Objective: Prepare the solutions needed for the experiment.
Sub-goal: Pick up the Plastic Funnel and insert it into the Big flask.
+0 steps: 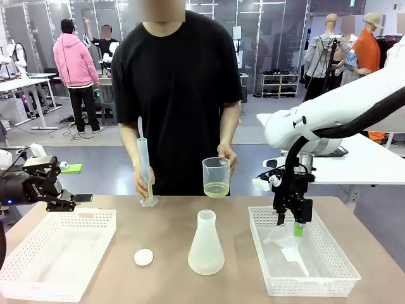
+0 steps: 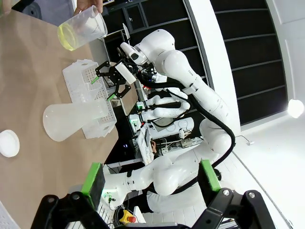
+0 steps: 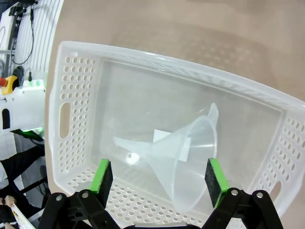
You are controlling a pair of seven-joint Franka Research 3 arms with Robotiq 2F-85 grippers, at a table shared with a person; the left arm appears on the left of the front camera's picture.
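Front view, and the person across the table has one hand (image 1: 228,156) on a clear plastic beaker (image 1: 216,176), raised just above the tabletop. The pale yellow solution (image 1: 216,189) is a shallow pool in its bottom. Their other hand (image 1: 143,183) steadies a tall clear graduated cylinder (image 1: 145,166) standing on the table just beside it.

So the liquid is ready, but nothing has been poured. The translucent white plastic conical flask (image 1: 205,244) stands bare-necked mid-table, with a small white round cap (image 1: 143,256) lying near it.

Over on the right, the right gripper (image 1: 290,225) hangs low inside the white perforated plastic basket (image 1: 329,269), right over the translucent plastic funnel (image 1: 281,237) lying on its side. The right wrist view shows the green pads (image 3: 103,175) wide apart, straddling the funnel's cone, jaws not clamped on it.

The left gripper (image 1: 66,204) is parked at the far left above a second white perforated basket (image 1: 57,218). Its jaws are spread and there is nothing between them.

My read: this is the funnel pickup. The next move calls for closing gently on that thin, springy cone without squashing it or letting it roll. The funnel would then be lifted clear of the basket wall and its spout seated in the flask's narrow neck, ahead of any pour.
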